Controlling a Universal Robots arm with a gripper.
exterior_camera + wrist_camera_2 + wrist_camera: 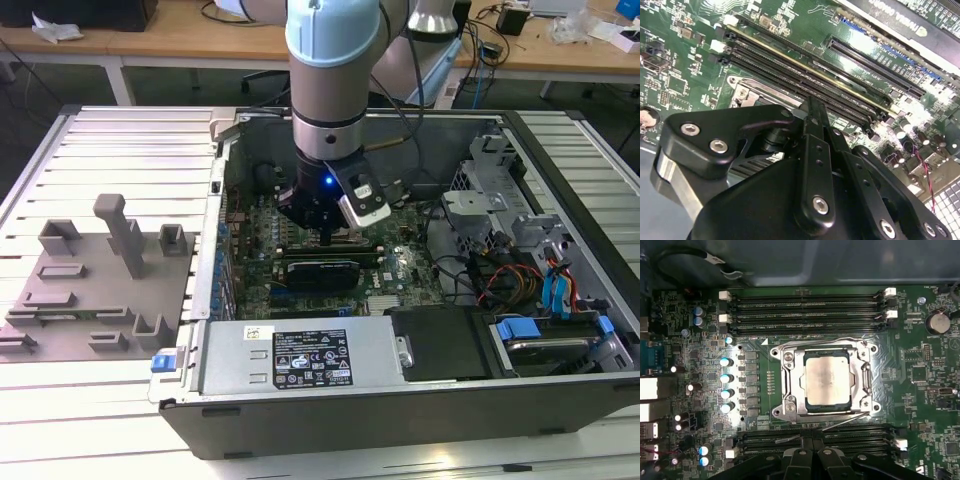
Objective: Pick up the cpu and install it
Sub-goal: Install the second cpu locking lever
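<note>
Gripper (328, 232) hangs low inside the open computer case (560, 180), over the green motherboard (300, 290). Fingers look drawn together in the second wrist view, nothing seen between them; grip not confirmed beyond that. CPU (827, 380) sits flat in the metal-framed socket (790, 385) in the first wrist view, silvery top up, between two banks of memory slots (810, 302). Grey tray (95, 290) lies outside the case, at the exterior view's left.
</note>
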